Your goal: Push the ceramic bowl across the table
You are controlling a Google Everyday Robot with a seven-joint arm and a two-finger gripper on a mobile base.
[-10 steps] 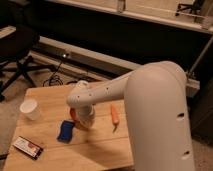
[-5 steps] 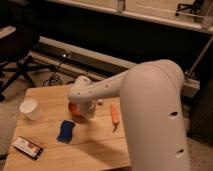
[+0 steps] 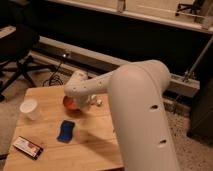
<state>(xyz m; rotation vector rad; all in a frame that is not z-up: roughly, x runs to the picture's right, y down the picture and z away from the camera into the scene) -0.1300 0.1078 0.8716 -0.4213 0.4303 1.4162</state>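
The orange-red ceramic bowl [image 3: 69, 104] sits near the middle of the light wooden table [image 3: 95, 145], partly covered by my arm. My gripper [image 3: 83, 100] is low over the table, right against the bowl's right side; its white wrist [image 3: 76, 88] hangs over the bowl's rim. My large white arm [image 3: 140, 105] reaches in from the right and hides the table's right part.
A white paper cup [image 3: 30, 109] stands at the table's left. A blue sponge [image 3: 65, 131] lies in front of the bowl. A flat packet [image 3: 27, 146] lies at the front left corner. An office chair [image 3: 17, 50] and floor cables are behind, to the left.
My gripper has swung left and toward the far side of the table. The bowl, covered a second ago, now shows and has slid left and away from the sponge.
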